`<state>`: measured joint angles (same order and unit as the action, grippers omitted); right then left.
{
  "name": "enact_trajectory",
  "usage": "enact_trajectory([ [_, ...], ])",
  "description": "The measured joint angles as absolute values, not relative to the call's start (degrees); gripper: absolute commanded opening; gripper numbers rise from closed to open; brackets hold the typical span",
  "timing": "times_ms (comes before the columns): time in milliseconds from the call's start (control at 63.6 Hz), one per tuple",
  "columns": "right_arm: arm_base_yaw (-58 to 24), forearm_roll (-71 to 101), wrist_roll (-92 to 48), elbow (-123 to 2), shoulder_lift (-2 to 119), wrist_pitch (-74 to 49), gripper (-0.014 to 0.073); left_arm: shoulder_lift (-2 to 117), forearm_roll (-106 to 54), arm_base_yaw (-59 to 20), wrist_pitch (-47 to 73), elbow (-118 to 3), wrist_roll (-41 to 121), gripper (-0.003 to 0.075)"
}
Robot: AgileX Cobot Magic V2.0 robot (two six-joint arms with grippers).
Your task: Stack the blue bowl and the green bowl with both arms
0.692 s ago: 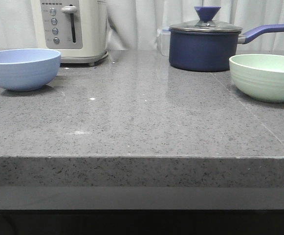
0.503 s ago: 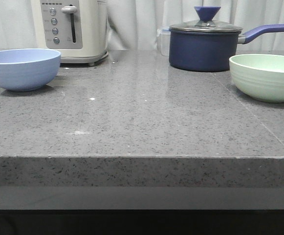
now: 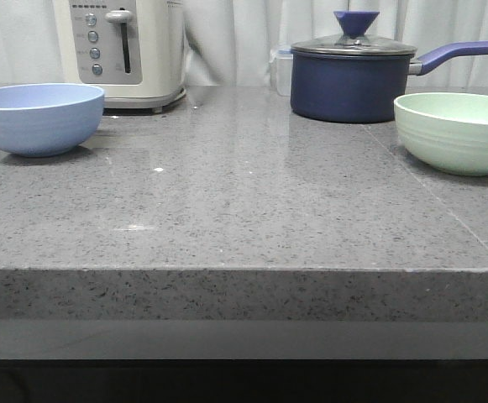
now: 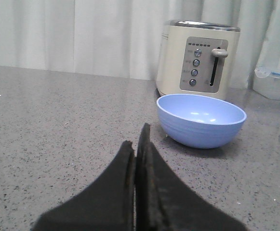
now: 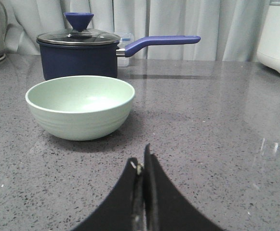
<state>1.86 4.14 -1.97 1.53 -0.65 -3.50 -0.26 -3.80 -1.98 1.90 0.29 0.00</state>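
1. Looking forward over the grey speckled countertop (image 3: 244,210), I see the blue bowl (image 3: 38,117) upright at the far left and the green bowl (image 3: 456,132) upright at the far right, well apart, with bare stone between them.
2. Behind the blue bowl stands a cream toaster (image 3: 126,50); behind the green bowl sits a dark navy saucepan (image 3: 351,82) with a glass lid and a blue knob, its handle pointing right.
3. Neither arm shows in my front view.
4. From my left wrist camera, the left gripper (image 4: 136,149) has its two black fingers pressed together, clenched on nothing, low over the counter.
5. The blue bowl (image 4: 201,119) lies ahead of those fingertips and a little off to one side, apart from them, with the toaster (image 4: 197,60) just behind it. A clear plastic container (image 4: 273,83) sits at the frame's edge.
6. From my right wrist camera, the right gripper (image 5: 143,166) is likewise clenched, its fingers closed against each other and holding nothing.
7. The green bowl (image 5: 80,106) rests ahead of it, untouched, its whitish inside empty, and the saucepan (image 5: 78,53) stands just behind.
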Motion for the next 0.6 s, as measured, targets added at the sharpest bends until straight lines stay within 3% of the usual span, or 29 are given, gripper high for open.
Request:
enact_trajectory([
  [362,1.9,4.1,-2.0,0.5,-0.6,-3.7,-0.0054,-0.3,-3.8,-2.0,-2.3,-0.1,0.0,-0.0020],
  [598,1.9,4.1,-2.1,-13.7,-0.5,-12.6,-0.0054,-0.3,-3.8,-2.0,3.8,-11.9,0.0,-0.0020],
])
